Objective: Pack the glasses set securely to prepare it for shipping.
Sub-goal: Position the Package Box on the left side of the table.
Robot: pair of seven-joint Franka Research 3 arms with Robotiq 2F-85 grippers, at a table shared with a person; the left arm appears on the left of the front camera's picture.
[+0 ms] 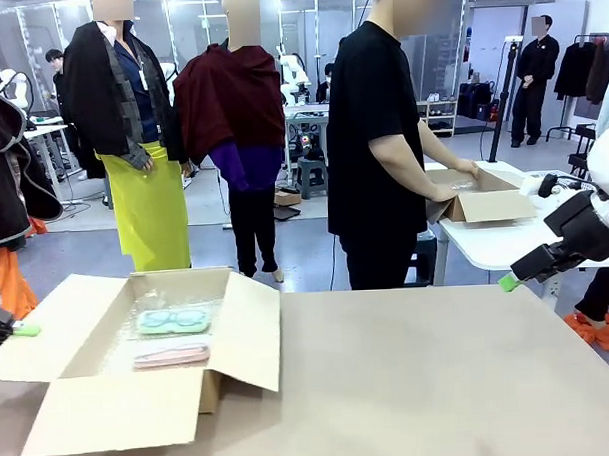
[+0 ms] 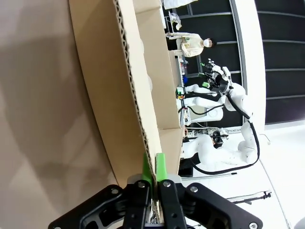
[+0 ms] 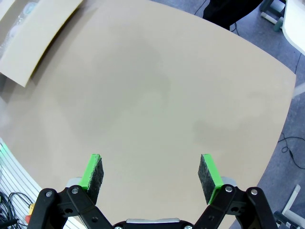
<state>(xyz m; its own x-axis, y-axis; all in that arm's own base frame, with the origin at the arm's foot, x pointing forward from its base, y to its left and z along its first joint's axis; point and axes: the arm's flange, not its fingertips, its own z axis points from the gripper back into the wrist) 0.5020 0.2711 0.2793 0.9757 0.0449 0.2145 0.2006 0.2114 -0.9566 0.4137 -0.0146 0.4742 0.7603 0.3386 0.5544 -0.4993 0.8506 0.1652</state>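
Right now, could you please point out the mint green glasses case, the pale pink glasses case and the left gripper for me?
mint green glasses case [image 1: 173,321], front view, middle of its lid.
pale pink glasses case [image 1: 172,355], front view, middle of its lid.
left gripper [image 2: 154,168], left wrist view, between its green pads shut on the cardboard box flap [image 2: 125,90].

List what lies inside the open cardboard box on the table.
Inside the cardboard box, a mint green glasses case lies beyond a pale pink glasses case, both on clear bubble wrap. The box floor beneath the wrap is covered.
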